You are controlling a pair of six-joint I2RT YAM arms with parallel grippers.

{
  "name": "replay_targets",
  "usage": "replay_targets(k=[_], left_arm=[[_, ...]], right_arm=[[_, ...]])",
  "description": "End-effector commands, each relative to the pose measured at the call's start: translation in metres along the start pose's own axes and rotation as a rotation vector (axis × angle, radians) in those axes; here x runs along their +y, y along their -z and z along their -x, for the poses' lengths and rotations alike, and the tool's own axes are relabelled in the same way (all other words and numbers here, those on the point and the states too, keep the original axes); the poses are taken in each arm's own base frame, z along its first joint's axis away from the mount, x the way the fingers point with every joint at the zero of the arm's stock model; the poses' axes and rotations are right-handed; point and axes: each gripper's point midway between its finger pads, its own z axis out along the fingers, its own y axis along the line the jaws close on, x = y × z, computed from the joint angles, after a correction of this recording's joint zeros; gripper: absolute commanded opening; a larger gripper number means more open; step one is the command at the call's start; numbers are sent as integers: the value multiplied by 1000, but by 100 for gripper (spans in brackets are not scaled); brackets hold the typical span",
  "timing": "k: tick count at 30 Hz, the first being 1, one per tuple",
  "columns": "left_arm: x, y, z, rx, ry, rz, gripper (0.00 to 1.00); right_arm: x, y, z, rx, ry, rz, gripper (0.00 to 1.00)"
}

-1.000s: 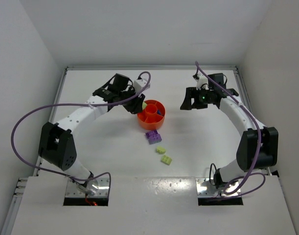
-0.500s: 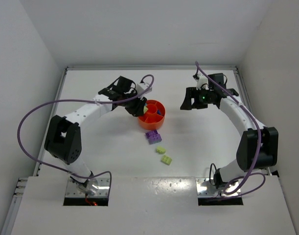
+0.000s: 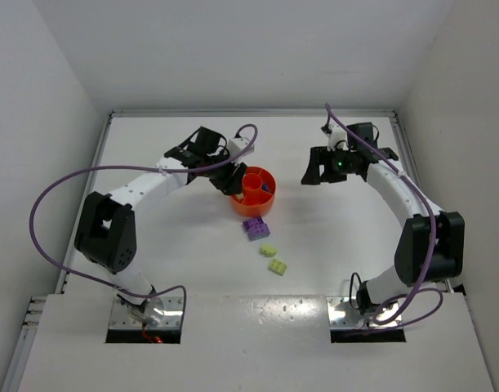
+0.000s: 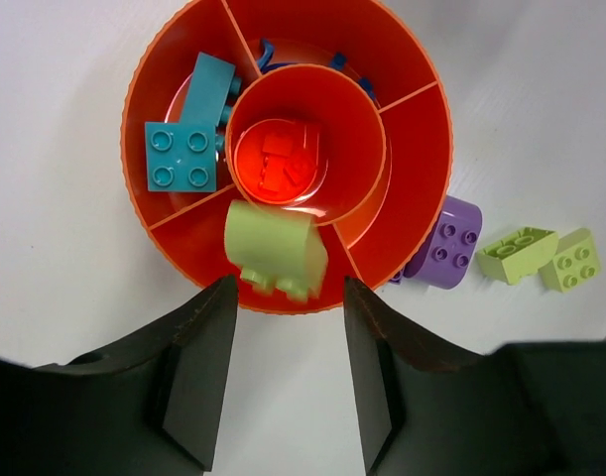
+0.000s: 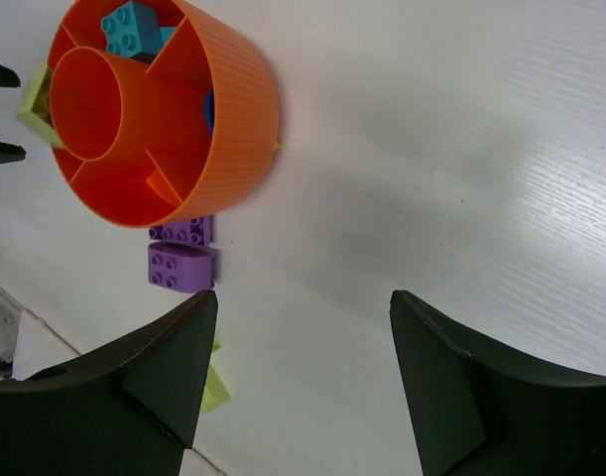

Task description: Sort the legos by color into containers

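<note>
The orange bowl (image 3: 253, 190) stands mid-table. In the left wrist view its centre well (image 4: 305, 149) holds an orange brick (image 4: 283, 164), and a left section holds two teal bricks (image 4: 183, 154). A yellow-green brick (image 4: 275, 248), slightly blurred, is over the near section and rim, just past my fingertips. My left gripper (image 4: 288, 297) is open at the bowl's left rim (image 3: 230, 181). A blue brick (image 5: 208, 109) lies in a far section. Purple bricks (image 3: 256, 226) and two yellow-green bricks (image 3: 272, 258) lie beside the bowl. My right gripper (image 3: 318, 173) is open and empty, right of the bowl.
White walls close the table at the back and sides. In the right wrist view the purple bricks (image 5: 181, 266) lie against the bowl's ribbed wall (image 5: 233, 129), with a yellow-green brick (image 5: 211, 387) nearer.
My left arm has barely moved, its gripper still at the bowl's left rim. The right arm and the loose bricks have not moved.
</note>
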Motion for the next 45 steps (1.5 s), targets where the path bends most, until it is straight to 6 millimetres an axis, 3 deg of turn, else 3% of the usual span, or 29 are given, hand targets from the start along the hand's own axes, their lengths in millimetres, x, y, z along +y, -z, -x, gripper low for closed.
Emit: replay_targets(k=[1, 4, 8, 10, 13, 16, 18, 21, 23, 24, 25, 29, 32, 36, 45], left_arm=[[9, 4, 23, -65, -37, 25, 54], [6, 10, 31, -93, -49, 23, 57], [11, 31, 48, -161, -30, 38, 57], [12, 56, 70, -260, -38, 43, 57], [17, 88, 87, -359, -13, 88, 57], [28, 105, 93, -401, 64, 146, 61], [41, 113, 87, -407, 119, 187, 64], [49, 124, 81, -417, 157, 255, 74], [51, 135, 78, -426, 163, 287, 97], [52, 137, 72, -419, 173, 293, 100], [50, 140, 74, -427, 169, 294, 100], [60, 147, 60, -414, 208, 357, 100], [56, 150, 55, -406, 202, 358, 100], [58, 149, 46, -386, 208, 363, 100], [58, 147, 42, -376, 203, 363, 100]], right_arm=[[9, 4, 13, -27, 57, 36, 71], [16, 5, 5, -8, 87, 65, 71], [31, 7, -25, 95, 139, 154, 70], [42, 8, -39, 128, 177, 196, 69], [57, 8, -64, 187, 287, 234, 68], [73, 8, -89, 257, 405, 273, 68], [84, 5, -112, 324, 469, 300, 68], [93, -1, -129, 357, 534, 299, 68], [110, -4, -132, 340, 616, 319, 67], [114, -7, -138, 345, 639, 325, 67], [124, -11, -138, 335, 665, 327, 65], [129, -30, -153, 386, 674, 299, 58], [122, -44, -156, 393, 705, 223, 56], [114, -58, -165, 440, 711, 163, 56], [124, -75, -172, 470, 760, 148, 56]])
